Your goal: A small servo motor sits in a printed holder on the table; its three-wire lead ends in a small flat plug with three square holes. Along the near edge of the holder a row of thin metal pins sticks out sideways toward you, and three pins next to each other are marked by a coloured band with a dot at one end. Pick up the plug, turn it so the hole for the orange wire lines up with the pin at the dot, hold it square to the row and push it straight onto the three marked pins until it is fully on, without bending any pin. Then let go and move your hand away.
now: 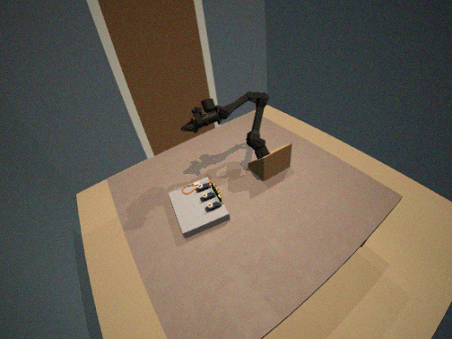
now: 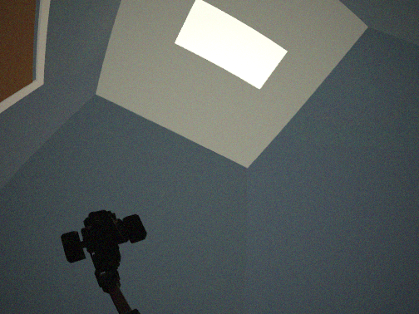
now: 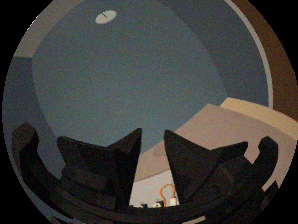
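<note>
The light grey holder lies on the table. Three small dark servo bodies with pale tops stand on it, one of them the far servo. An orange lead loops beside that servo. A narrow green strip with yellow marks runs along the holder's edge facing the arm base. The plug, single pins and the dot are too small to tell apart. My gripper is in the air above and beyond the holder. Its fingers stand a little apart with nothing between them.
A brown upright panel stands beside the arm's base on the table mat. The table's wooden border shows around the mat. The exterior view shows the dark arm from below, against walls and ceiling.
</note>
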